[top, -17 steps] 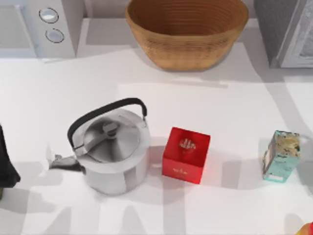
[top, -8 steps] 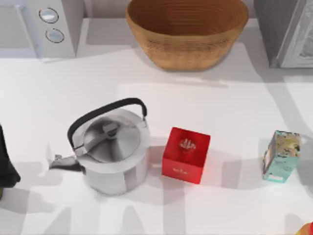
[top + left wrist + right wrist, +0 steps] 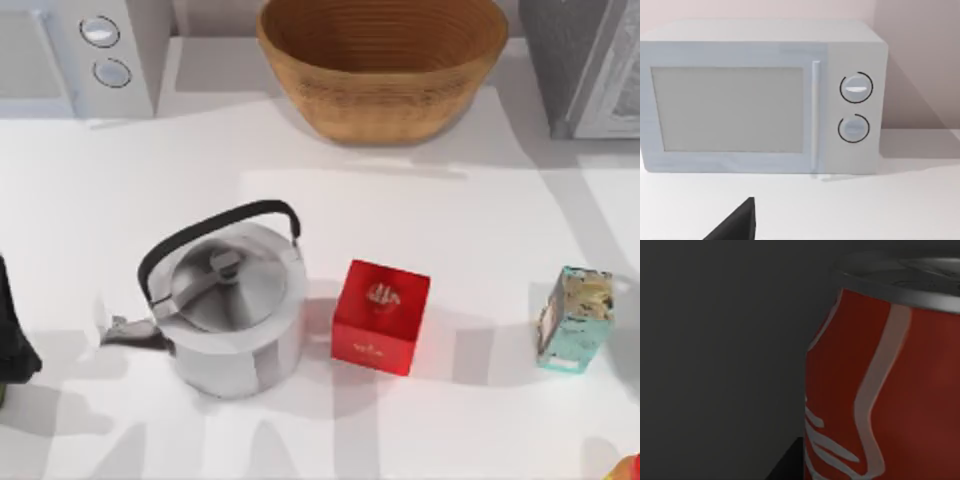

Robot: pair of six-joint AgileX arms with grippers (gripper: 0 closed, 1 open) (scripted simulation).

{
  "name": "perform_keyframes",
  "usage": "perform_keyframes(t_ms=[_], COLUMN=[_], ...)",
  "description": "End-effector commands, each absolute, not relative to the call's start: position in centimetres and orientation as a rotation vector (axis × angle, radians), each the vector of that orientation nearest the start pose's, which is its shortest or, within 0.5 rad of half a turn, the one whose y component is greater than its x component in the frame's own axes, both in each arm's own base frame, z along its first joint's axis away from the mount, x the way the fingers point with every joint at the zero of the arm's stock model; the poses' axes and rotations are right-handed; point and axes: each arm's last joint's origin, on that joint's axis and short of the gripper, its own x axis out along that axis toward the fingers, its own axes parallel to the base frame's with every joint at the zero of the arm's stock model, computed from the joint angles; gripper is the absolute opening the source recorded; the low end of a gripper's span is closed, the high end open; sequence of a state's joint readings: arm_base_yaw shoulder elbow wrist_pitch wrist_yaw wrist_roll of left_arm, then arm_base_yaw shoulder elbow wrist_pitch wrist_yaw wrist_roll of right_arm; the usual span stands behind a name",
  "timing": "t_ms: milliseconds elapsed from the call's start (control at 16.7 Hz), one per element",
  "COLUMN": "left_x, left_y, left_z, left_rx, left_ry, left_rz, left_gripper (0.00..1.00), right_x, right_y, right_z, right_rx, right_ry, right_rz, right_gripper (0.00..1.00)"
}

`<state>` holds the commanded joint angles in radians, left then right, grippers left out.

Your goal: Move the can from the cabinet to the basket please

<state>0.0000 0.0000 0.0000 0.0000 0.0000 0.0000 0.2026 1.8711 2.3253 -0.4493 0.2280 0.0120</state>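
Observation:
The red can [image 3: 880, 390], with white script and a grey metal rim, stands upright very close in the right wrist view, against the dark grey inside of the cabinet [image 3: 720, 340]. A dark edge of my right gripper [image 3: 787, 465] shows beside the can's lower part; whether it touches the can I cannot tell. From above, the cabinet [image 3: 590, 60] stands at the back right with its pale framed door. The tan wicker basket [image 3: 380, 100] sits at the back centre, with nothing inside it. My left arm [image 3: 12, 330] is parked at the table's left edge.
A white microwave [image 3: 80, 55] with two round knobs is at the back left. A steel kettle [image 3: 225, 310], a red cube box [image 3: 380, 315] and a teal carton [image 3: 575, 320] stand across the front half. A red-yellow object [image 3: 630, 467] peeks in at the front right corner.

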Motion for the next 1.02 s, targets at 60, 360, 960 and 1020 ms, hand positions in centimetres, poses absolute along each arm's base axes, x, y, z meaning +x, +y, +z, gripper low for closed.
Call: perform_keyframes(t_ms=[60, 360, 960, 1020], left_x=[10.6, 10.6, 10.6, 10.6], left_y=[-0.1, -0.1, -0.1, -0.1], left_z=[16.0, 16.0, 16.0, 16.0], left_rx=[0.0, 0.0, 0.0, 0.0], left_ry=[0.0, 0.0, 0.0, 0.0], left_rz=[0.0, 0.0, 0.0, 0.0], left_gripper=[1.0, 1.0, 1.0, 1.0], right_x=[37.6, 29.0, 22.3, 22.1], right_y=[8.3, 8.5, 7.9, 7.8], right_z=[52.0, 55.4, 56.6, 56.6], right_rx=[-0.003, 0.0, -0.001, 0.0], right_ry=[-0.007, -0.015, -0.005, -0.008], right_rz=[-0.005, -0.008, -0.009, -0.007], right_gripper=[0.0, 0.0, 0.0, 0.0])
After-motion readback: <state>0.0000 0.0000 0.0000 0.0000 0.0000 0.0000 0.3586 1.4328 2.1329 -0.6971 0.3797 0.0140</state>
